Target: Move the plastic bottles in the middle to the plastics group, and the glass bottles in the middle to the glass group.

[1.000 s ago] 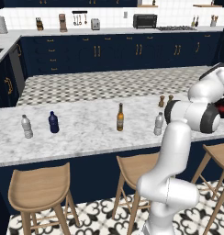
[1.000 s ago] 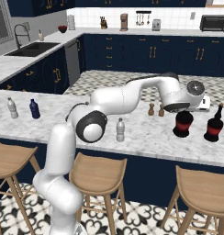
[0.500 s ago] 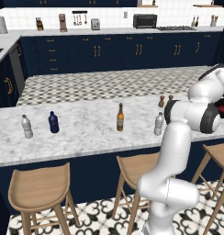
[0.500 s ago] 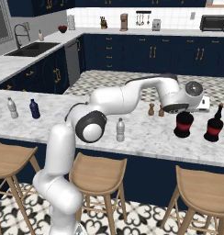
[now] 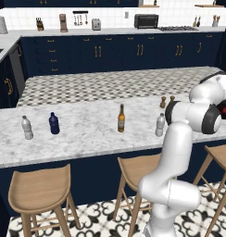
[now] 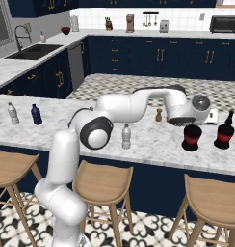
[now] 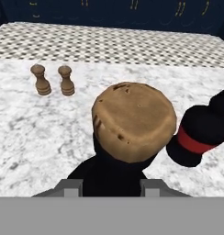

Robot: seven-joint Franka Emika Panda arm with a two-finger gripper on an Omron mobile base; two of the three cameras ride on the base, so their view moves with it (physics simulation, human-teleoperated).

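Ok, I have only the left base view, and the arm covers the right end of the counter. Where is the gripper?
Observer: In the right base view the gripper is directly over a squat black bottle with red band.
Operator: Is there another one near?
Observer: Yes, a second black bottle stands beside it on the counter, apart from it.
Operator: Are the jaws shut?
Observer: I cannot tell. In the hand view the fingertips sit on either side of the bottle, below its cork top.

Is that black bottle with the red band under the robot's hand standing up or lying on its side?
Standing up. The black bottle rests base-down on the counter, and the hand view looks onto its cork.
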